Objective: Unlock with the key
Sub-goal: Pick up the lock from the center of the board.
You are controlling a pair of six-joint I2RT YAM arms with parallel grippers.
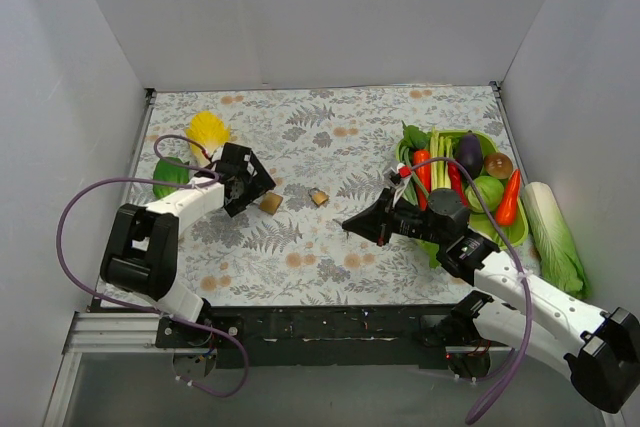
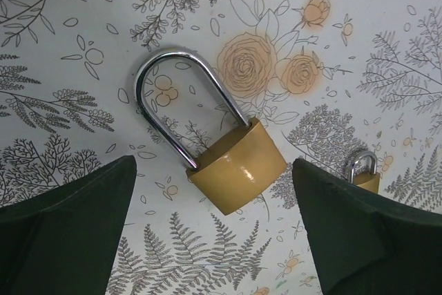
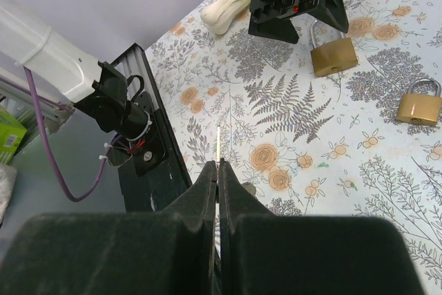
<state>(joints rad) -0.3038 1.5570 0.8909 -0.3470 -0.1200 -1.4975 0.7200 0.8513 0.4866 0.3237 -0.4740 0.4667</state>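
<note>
Vegetables (image 1: 487,191) fill green tray (image 1: 481,134); left jaws gape above padlock (image 2: 238,165), right jaws pinch apparent key (image 3: 219,144).

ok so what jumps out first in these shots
The brass padlock lying flat on the floral cloth, between the open jaws of the left gripper. Next comes the right gripper, pinching a thin key near the table's middle. Then the green tray of bright toy vegetables at the far right.
</note>
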